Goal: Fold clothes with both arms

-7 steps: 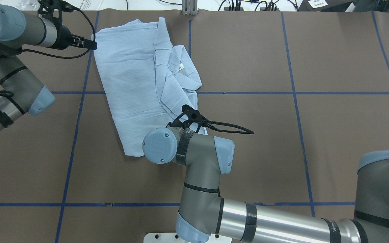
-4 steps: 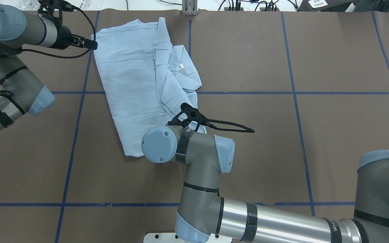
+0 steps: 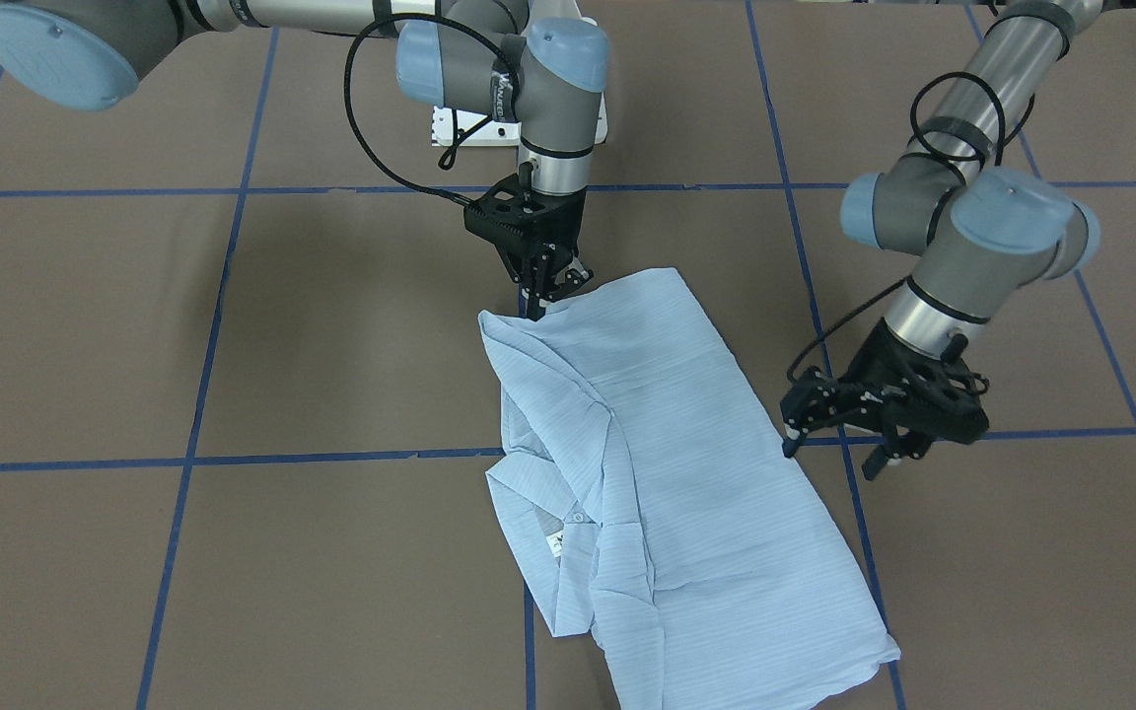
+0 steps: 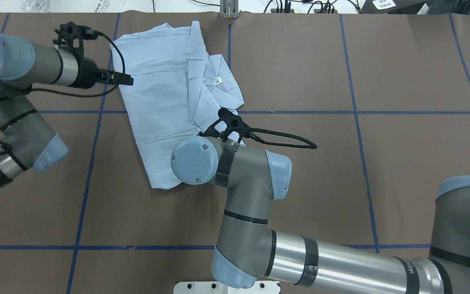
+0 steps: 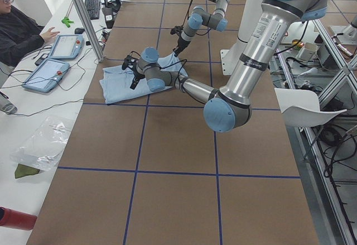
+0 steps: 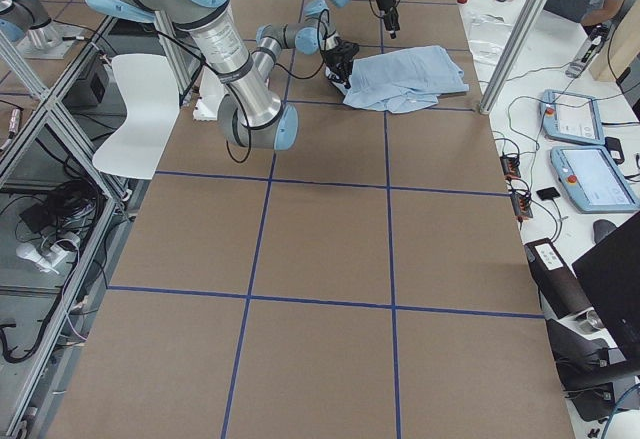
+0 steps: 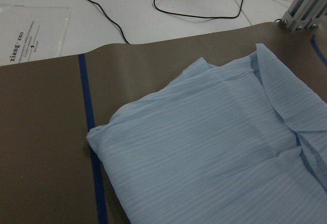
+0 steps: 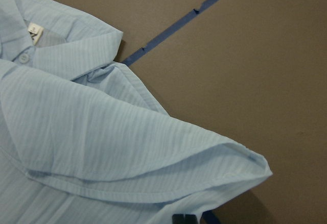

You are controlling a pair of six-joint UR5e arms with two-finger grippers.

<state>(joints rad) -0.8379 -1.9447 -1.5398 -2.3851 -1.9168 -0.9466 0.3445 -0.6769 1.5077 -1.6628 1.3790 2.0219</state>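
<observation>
The light blue striped shirt (image 4: 161, 81) lies folded on the brown table, collar and neck label facing up, far left of centre; it also shows in the front-facing view (image 3: 667, 473). My right gripper (image 3: 540, 298) points down at the shirt's near corner and is shut on it. The right wrist view shows that hem (image 8: 153, 157) raised off the table, with a dark fingertip (image 8: 184, 218) beneath. In the overhead view the right wrist hides this gripper. My left gripper (image 4: 128, 80) hovers open at the shirt's left edge, holding nothing (image 3: 829, 456). The left wrist view looks down on the shirt (image 7: 204, 147).
Blue tape lines (image 4: 353, 112) grid the table. Cables (image 4: 284, 6) and a metal post (image 4: 229, 10) sit at the far edge, and a plastic bag (image 7: 30, 27) lies beyond it. A person (image 5: 22, 27) sits at a side desk with tablets (image 5: 64, 44).
The right gripper shut and rose a little, taking the near corner with it. The left gripper moved toward the robot and rightward onto the shirt's left edge.
</observation>
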